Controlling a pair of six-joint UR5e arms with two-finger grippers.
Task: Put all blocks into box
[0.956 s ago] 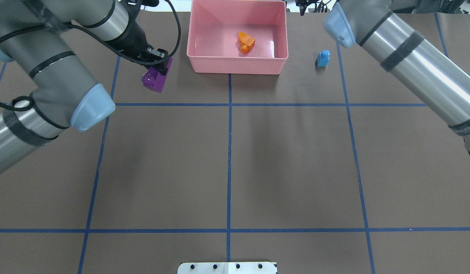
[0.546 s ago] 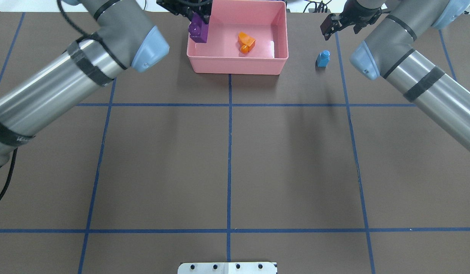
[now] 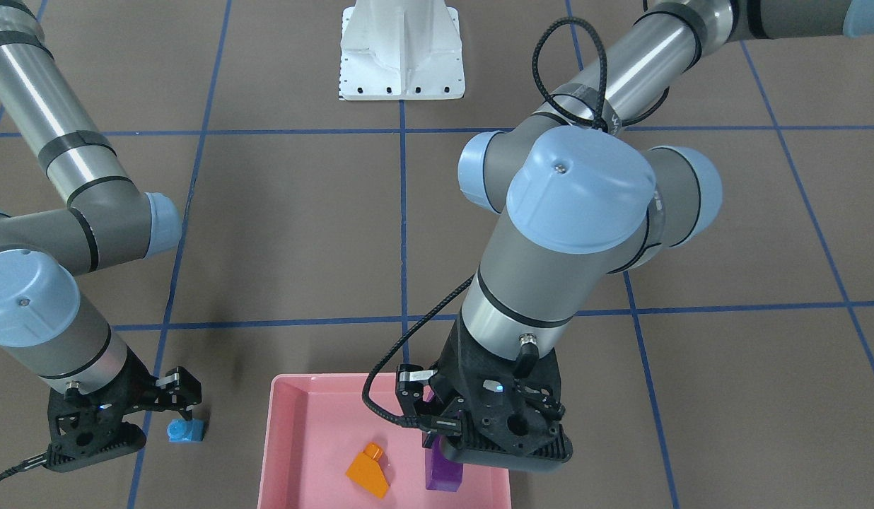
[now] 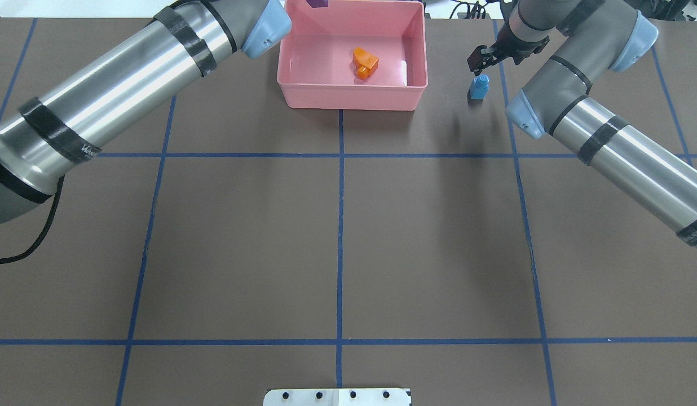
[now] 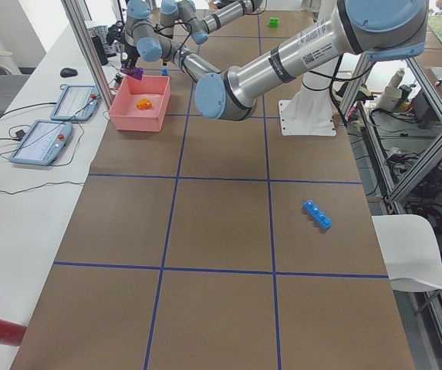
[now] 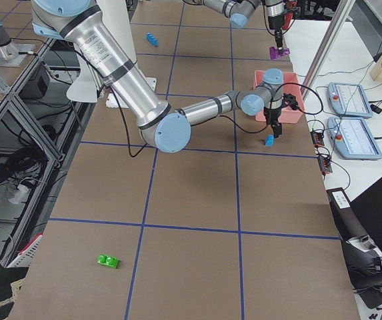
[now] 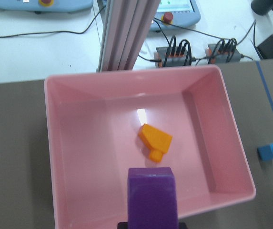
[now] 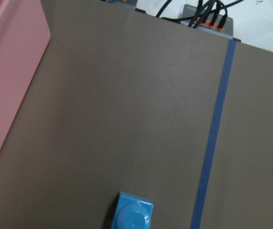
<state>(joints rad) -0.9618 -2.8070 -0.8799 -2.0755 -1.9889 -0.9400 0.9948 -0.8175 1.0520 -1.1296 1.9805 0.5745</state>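
Observation:
My left gripper [image 3: 440,442] is shut on the long purple block [image 3: 444,475], [image 7: 153,198] and holds it upright in the air over the pink box [image 4: 348,101], [image 7: 50,143]. On the box floor lies the orange sloped block [image 4: 364,61], [image 7: 154,138]. The small blue block [image 4: 479,86], [image 3: 186,429], [image 8: 133,217] stands on the table right of the box. My right gripper [image 4: 481,61], [image 3: 182,403] hangs open just above it. The long blue block [image 5: 317,214] and the green block [image 6: 108,262] lie far off on the table.
The white metal base [image 3: 401,49] sits at the robot's side of the table. Beyond the box's far edge are an aluminium post [image 7: 126,33], cables and control tablets [image 6: 354,137]. Blue tape lines grid the brown table.
My left gripper lifted the purple block from the table left of the box and carried it over the box. My right gripper moved in and down toward the small blue block.

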